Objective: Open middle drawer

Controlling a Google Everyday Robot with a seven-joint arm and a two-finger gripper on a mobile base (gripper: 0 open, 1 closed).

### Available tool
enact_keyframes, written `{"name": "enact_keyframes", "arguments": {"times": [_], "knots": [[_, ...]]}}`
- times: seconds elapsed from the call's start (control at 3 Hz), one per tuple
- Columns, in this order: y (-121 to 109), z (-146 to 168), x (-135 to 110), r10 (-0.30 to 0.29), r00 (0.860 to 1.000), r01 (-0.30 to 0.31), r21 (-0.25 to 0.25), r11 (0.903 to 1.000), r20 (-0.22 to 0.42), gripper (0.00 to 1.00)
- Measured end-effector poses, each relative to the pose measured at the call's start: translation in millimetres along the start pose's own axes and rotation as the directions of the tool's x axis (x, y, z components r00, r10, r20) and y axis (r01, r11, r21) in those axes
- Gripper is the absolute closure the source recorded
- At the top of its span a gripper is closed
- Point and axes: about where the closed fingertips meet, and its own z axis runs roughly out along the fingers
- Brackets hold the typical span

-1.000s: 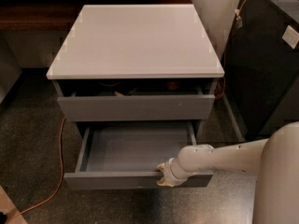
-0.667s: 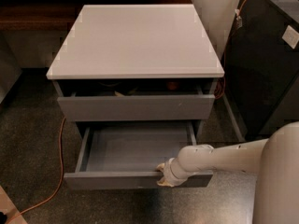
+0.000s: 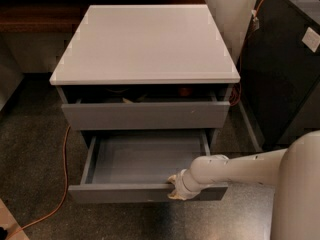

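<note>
Cabinet with pale top surface [image 3: 145, 41] sits at frame centre. The middle drawer [image 3: 145, 160] is pulled well out toward 6 o'clock, its grey floor bare. The upper drawer [image 3: 145, 115] above is slightly ajar. The gripper [image 3: 175, 188] is at the drawer front's top edge, about 5 o'clock in frame, the arm [image 3: 235, 168] entering from 4 o'clock. The fingers appear partly open over that edge. An orange cable [image 3: 64, 174] lies on the floor at 8 o'clock.

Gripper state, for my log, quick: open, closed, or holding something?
Gripper: at the front rim of the pulled-out middle drawer; partly open.
</note>
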Motion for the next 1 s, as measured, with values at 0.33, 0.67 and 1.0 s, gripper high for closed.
{"name": "enact_keyframes", "arguments": {"times": [0.33,0.67,1.0], "knots": [[0.1,0.0,0.1,0.0,1.0,0.0,0.0,1.0,0.0,0.84],[0.1,0.0,0.1,0.0,1.0,0.0,0.0,1.0,0.0,1.0],[0.3,0.1,0.2,0.0,1.0,0.0,0.0,1.0,0.0,1.0]]}}
